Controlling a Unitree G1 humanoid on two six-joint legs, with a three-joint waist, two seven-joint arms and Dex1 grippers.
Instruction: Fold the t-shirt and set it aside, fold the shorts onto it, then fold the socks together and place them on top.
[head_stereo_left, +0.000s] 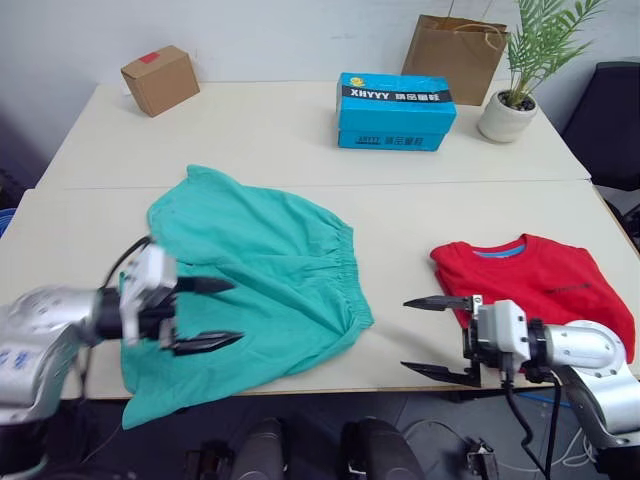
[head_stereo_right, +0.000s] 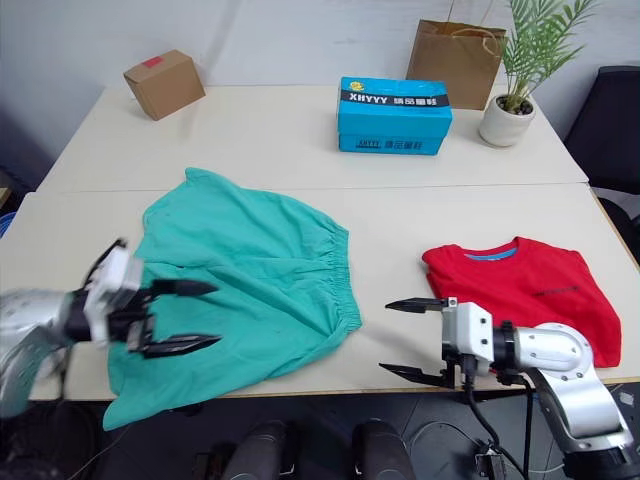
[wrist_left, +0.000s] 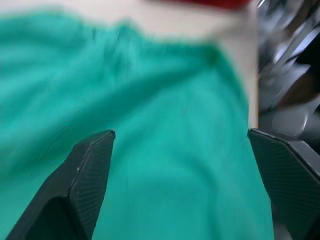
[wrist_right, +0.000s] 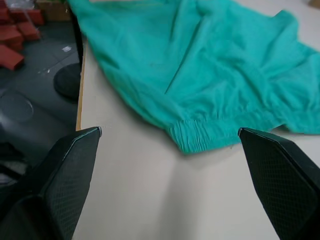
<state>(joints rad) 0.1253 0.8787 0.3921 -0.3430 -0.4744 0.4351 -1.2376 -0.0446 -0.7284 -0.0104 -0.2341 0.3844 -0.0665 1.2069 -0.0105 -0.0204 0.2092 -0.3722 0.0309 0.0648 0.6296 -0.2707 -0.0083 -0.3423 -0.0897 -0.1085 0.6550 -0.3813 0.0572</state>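
Shorts of teal-green cloth with a gathered elastic waistband lie spread on the near-left part of the pale table, waistband toward the right and one leg hanging over the near edge. A bright red short-sleeved t-shirt with a blue inner neckband lies folded at the near right, well apart from the shorts.

The left gripper hovers over the near-left part of the shorts, its two black fingers spread wide with nothing between them; the left wrist view shows teal cloth beneath them. The right gripper is at the near edge of the table, between the shorts' waistband and the red t-shirt, fingers likewise parted and empty, pointing toward the shorts.

On the far part of the table stand a small brown cardboard box at the left, a blue printed carton in the middle, a brown paper bag behind it, and a potted green plant in a white pot at the right.
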